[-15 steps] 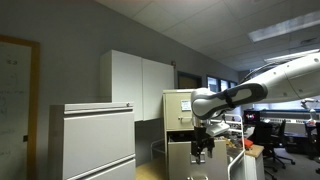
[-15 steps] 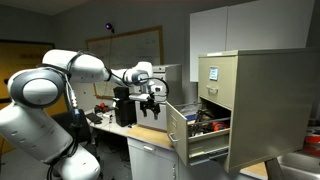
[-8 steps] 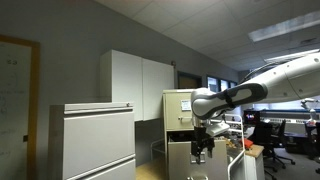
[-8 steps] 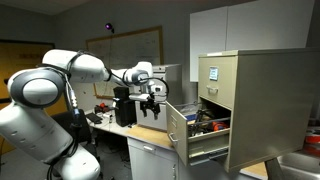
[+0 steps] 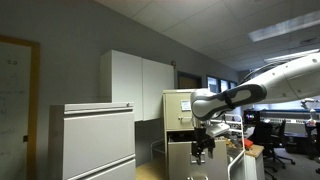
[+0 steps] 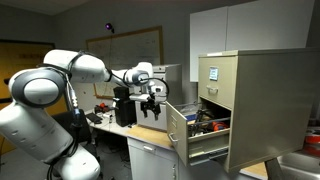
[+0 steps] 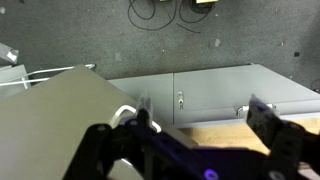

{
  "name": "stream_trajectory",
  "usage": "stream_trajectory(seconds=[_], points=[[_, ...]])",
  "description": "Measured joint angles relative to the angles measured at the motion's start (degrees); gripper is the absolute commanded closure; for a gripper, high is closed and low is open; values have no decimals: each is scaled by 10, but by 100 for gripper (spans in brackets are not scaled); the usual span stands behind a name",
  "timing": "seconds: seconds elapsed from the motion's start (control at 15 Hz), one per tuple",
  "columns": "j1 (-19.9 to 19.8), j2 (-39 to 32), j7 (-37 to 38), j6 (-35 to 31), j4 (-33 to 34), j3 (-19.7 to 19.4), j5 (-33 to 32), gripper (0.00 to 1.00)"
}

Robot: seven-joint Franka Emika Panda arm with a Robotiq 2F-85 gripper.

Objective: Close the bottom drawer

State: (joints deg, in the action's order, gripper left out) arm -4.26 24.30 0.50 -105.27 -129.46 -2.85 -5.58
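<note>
Because the bottom drawer (image 6: 178,130) stands pulled out of the tan filing cabinet (image 6: 262,100) and looks loaded, we expect it heavy, rolling stiffly; its rigid flat front suits pushing. Our gripper (image 6: 152,104) hangs near it, spread wide, holding nothing.

Arm (image 6: 78,66) is extending roughly level from the base, elbow bent, wrist turning the tool downward. Gripper (image 6: 152,108) is hanging below the wrist and pointing down; in an exterior view it (image 5: 203,149) is showing as a dark shape under the pale forearm. In the wrist view the jaws are standing wide apart, holding nothing. Fingers (image 7: 105,152) are reading dark and blurred, so full spread is probable, not certain.
</note>
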Motion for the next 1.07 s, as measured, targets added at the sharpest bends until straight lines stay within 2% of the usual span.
stream_trajectory(seconds=[0.33, 0.4, 0.47, 0.53, 0.87, 1.07], points=[[-6, -35, 72, 1, 32, 15, -51, 1], [-5, -47, 87, 1, 45, 21, -60, 25], [-5, -60, 97, 3, 58, 27, -67, 25], [-3, -74, 103, 5, 73, 34, -71, 30], [20, -155, 106, 6, 147, 54, -74, 71], [34, -206, 143, -17, 180, 64, -124, 94]])
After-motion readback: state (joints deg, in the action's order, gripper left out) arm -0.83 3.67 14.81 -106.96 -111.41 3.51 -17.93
